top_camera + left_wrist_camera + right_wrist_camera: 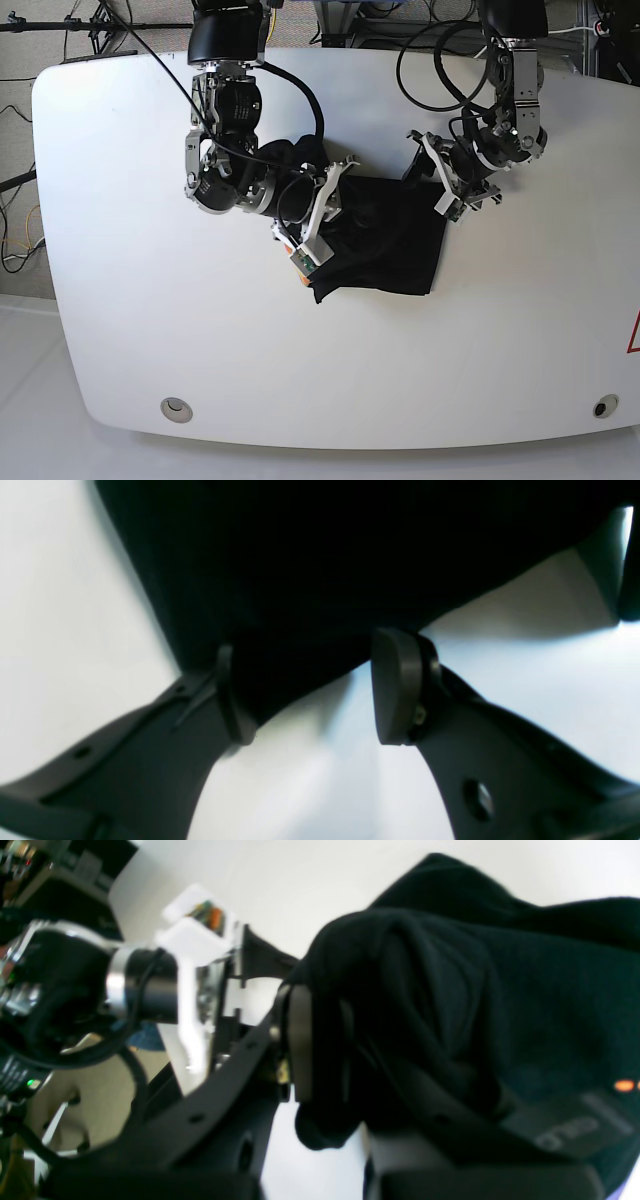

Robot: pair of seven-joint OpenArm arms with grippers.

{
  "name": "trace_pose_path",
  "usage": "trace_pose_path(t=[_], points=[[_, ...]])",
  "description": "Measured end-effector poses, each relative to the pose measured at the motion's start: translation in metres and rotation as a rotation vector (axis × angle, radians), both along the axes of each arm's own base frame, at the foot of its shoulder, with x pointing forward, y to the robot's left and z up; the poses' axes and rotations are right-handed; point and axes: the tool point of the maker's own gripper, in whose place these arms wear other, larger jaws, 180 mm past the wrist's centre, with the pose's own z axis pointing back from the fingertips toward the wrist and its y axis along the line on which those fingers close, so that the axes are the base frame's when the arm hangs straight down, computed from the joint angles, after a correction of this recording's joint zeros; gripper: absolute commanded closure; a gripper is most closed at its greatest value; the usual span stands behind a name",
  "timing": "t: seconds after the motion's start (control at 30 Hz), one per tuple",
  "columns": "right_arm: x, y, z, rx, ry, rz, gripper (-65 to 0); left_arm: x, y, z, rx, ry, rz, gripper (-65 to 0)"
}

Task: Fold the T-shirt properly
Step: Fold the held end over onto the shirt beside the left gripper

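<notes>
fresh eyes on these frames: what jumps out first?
The black T-shirt, bunched mid-table between the two arms. The right tool is clamped on a thick wad of it at the shirt's edge on the base view's left. The left tool stands open at the opposite side, one corner of the cloth lying between its jaws.

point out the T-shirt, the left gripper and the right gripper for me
T-shirt [385,235], base view, on the flat black middle of the fabric.
left gripper [312,685], left wrist view, midway between its open fingertips, at the shirt's edge.
right gripper [325,1050], right wrist view, at the fingertips clamped on bunched fabric.
</notes>
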Motion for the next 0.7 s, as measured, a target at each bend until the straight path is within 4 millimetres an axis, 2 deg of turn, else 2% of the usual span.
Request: trace_pose_path(t=[0.27,0.4,0.7], points=[[0.000,0.027,0.005,0.062,-0.005,0.028,0.0,0.000,0.001,-0.001,0.002,0.003,0.005,-32.3],[0.006,0.030,0.004,0.091,0.017,0.001,0.0,0.000,0.002,-0.001,0.004,0.004,0.009,-32.3],[0.014,0.036,-0.013,0.109,0.102,-0.049,0.0,0.001,0.002,0.000,0.004,0.000,0.009,-32.4]])
